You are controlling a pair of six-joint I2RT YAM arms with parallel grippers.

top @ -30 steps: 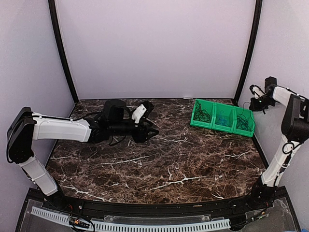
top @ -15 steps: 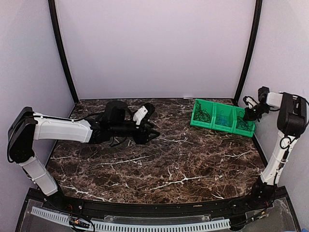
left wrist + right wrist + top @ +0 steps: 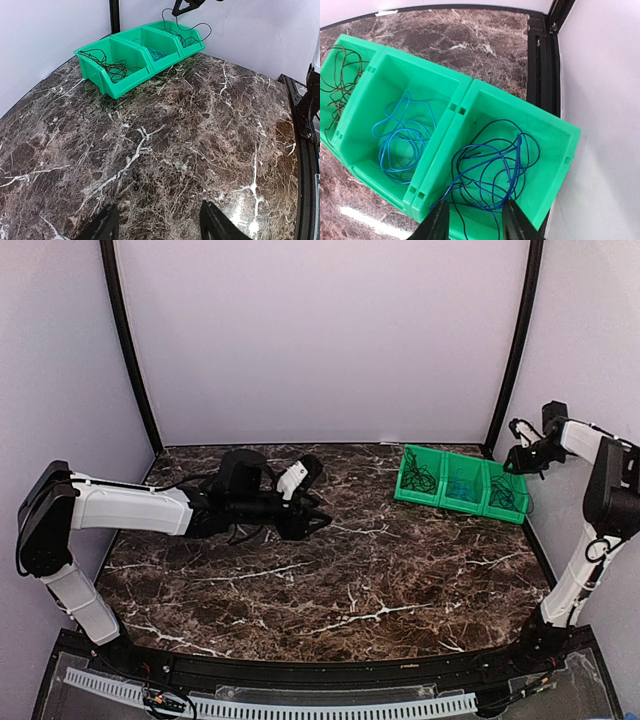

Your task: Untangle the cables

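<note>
The right tool (image 3: pixel 476 214) had risen a little over the green bin (image 3: pixel 470 95) at the desk's (image 3: pixel 350 570) far right. Its fingers were spread above the dark blue cable (image 3: pixel 490 170) in the end compartment. The bright blue cable (image 3: pixel 400 142) lay in the middle compartment and the black cable (image 3: pixel 335 75) in the third. The left tool (image 3: pixel 157 222) hovered spread and empty, well apart.

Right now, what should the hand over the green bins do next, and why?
Probably lift the right hand straight up and clear. Its fingers stand apart above the end compartment of the green bin, where the dark blue cable lies coiled, though a few strands run up between the fingers, so a slow rise should let them slip free.
</note>
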